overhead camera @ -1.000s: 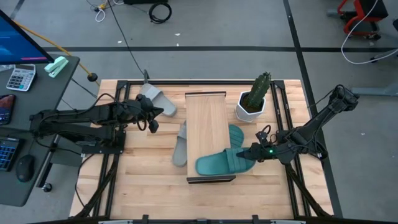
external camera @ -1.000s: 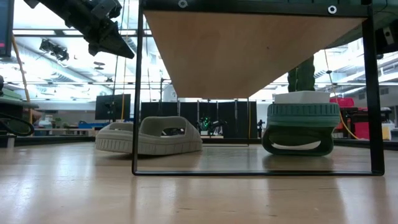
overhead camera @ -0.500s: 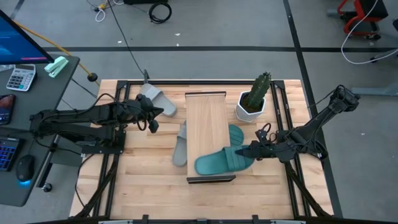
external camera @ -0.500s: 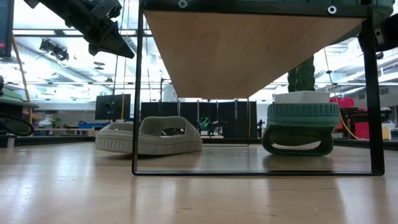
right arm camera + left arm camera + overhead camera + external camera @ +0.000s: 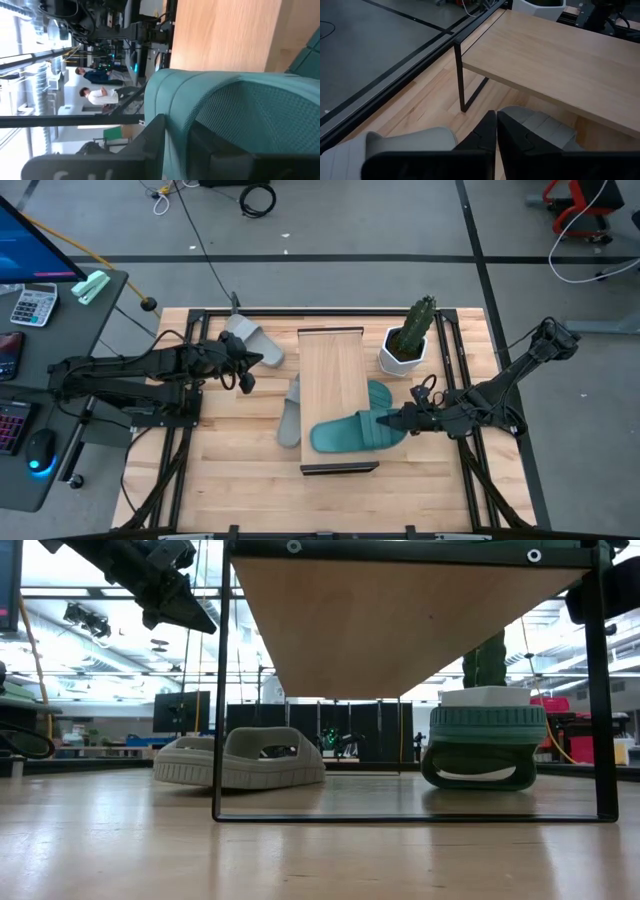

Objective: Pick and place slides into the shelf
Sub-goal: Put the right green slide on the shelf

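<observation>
The shelf (image 5: 335, 380) stands mid-table, a light plank top on a dark frame (image 5: 218, 690). One teal slide (image 5: 350, 434) lies crosswise over the near part of the shelf top, with my right gripper (image 5: 402, 422) shut on its right end. A second teal slide (image 5: 382, 396) (image 5: 485, 748) sits on the table at the shelf's right side, partly under it. One grey slide (image 5: 290, 412) (image 5: 240, 760) lies by the shelf's left side. Another grey slide (image 5: 252, 338) lies near the far-left corner. My left gripper (image 5: 243, 376) (image 5: 496, 131) hovers shut between the two grey slides. My right gripper pinches a teal rubber wall (image 5: 175, 135) at the slide's right end between its two fingers (image 5: 152, 142), coming level from the table's right and lying along the slide. The slide reaches leftward over the shelf top. Whether it rests on the plank cannot be told.
A white pot with a cactus (image 5: 408, 340) stands just right of the shelf's far end, close to the right arm. Bare tabletop (image 5: 230, 470) lies near and left of the shelf. A desk with a calculator and keyboard (image 5: 35, 305) stands beyond the table's left edge.
My right gripper has moved toward the table's left edge and carried the teal slide a little farther across the shelf top. The left arm and the other slides have kept still.
</observation>
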